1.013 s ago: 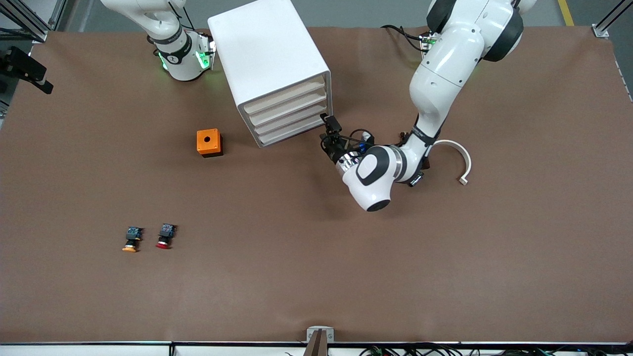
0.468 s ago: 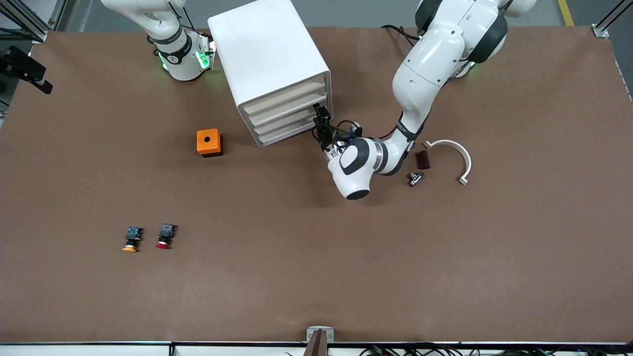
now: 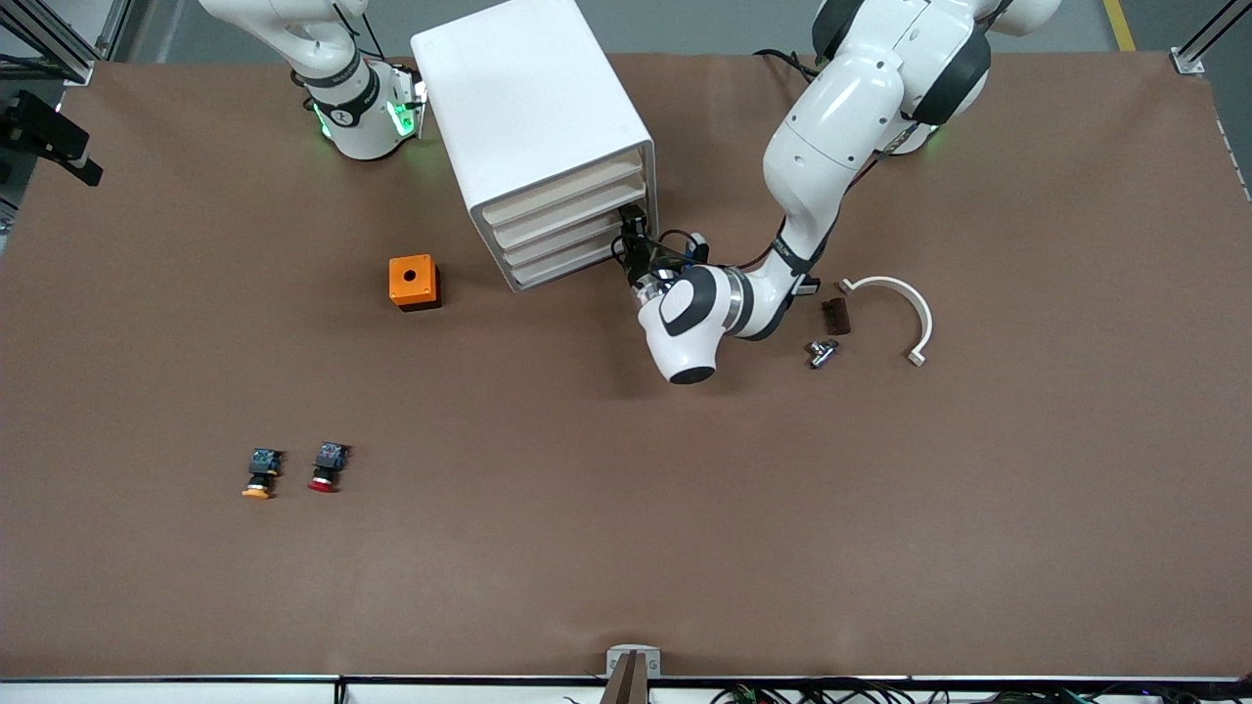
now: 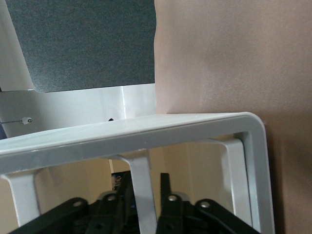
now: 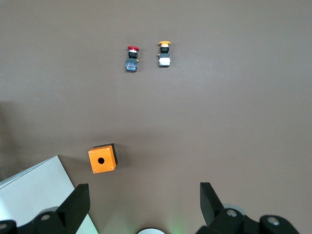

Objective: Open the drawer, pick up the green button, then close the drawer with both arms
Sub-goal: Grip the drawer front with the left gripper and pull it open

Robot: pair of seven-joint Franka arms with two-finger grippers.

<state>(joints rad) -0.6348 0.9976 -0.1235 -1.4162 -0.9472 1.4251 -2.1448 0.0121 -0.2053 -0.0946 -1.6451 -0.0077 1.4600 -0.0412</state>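
Since a second ago my left arm has swung in toward the white drawer cabinet (image 3: 533,127), and my left fingers (image 3: 634,238) have come from well clear of its front up against the edge of the drawer stack at the left arm's end. They have narrowed as they arrived: in the left wrist view the two fingers (image 4: 127,191) sit either side of a thin upright white bar (image 4: 140,190) on the cabinet front, close to it or already pinching it; I cannot tell which drawer that bar belongs to. I judge this to be the grasp before the pull, so the drawer is not yet open. The green button is nowhere in sight; presumably it lies inside a drawer. My right fingers (image 5: 144,204) wait spread wide, empty, high over the surface near the right arm's base, looking down on the orange box (image 5: 102,158) and two buttons, red-capped (image 5: 131,57) and orange-capped (image 5: 164,52).
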